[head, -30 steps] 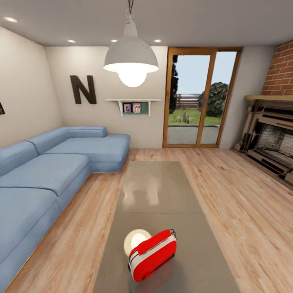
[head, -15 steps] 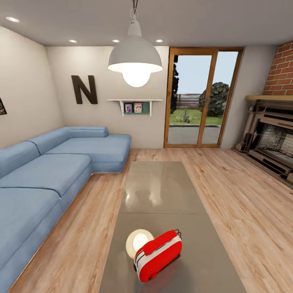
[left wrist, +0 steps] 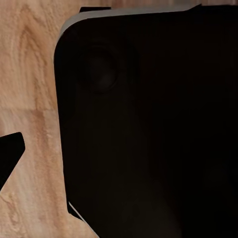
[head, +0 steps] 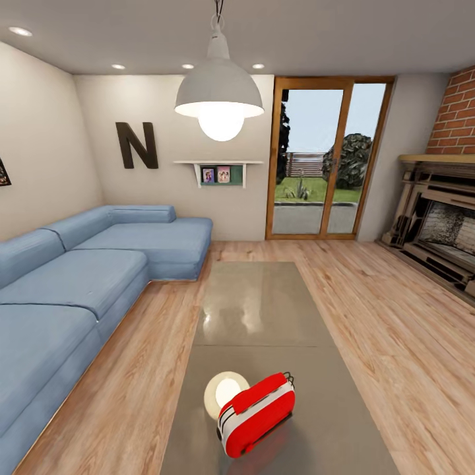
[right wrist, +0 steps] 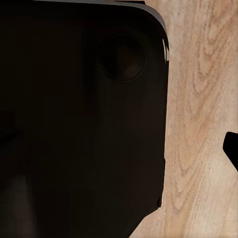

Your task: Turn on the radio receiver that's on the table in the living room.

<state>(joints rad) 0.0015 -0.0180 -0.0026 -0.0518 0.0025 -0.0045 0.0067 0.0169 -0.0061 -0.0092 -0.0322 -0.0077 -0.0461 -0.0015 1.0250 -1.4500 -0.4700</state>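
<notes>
A red radio [head: 256,414] lies tilted on the long grey table [head: 264,310], beside a blue sofa [head: 79,277]. I cannot tell how either arm's jaws stand.

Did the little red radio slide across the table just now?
No. The radio keeps its spot on the table, beside the lamp's round reflection. The whole picture shifted a second ago, so the camera moved.

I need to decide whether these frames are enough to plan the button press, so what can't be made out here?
- Radio receiver, head view: no switch or button can be made out.
- Table, head view: near end cut off by the bottom edge.
- Both wrist views: a large dark body blocks most of each; beside it, wood floor.
- Shelf photos, head view: too small to read.
- Sofa, head view: cut off by the left edge.
</notes>
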